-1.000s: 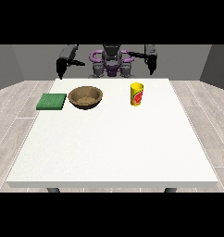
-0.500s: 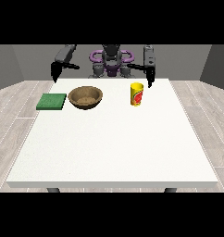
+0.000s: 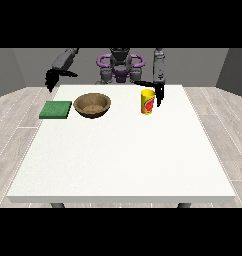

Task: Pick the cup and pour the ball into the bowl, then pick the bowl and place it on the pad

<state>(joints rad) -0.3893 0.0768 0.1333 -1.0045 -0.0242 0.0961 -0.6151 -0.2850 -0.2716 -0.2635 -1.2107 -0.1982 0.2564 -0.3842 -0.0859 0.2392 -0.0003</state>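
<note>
A yellow cup [image 3: 148, 102] with a red mark stands upright on the white table [image 3: 123, 155], right of centre at the back. No ball shows from this side. The hand at the view's right [image 3: 158, 93] hangs just beside the cup's right edge with its fingers pointing down and its thumb stretched left over the rim; no finger is curled round the cup. A brown wooden bowl [image 3: 93, 105] sits left of the cup. A green pad [image 3: 56, 109] lies flat left of the bowl. The hand at the view's left [image 3: 52, 79] hovers above the table's back-left corner, holding nothing.
The robot's purple and grey torso [image 3: 120, 65] stands behind the table's far edge. The table's bare white top stretches from the three objects to the near edge. Grey plank floor surrounds the table.
The hand at the view's right has come down and forward from near the table's far edge to the cup's right side. The hand at the view's left has drifted slightly outward and down.
</note>
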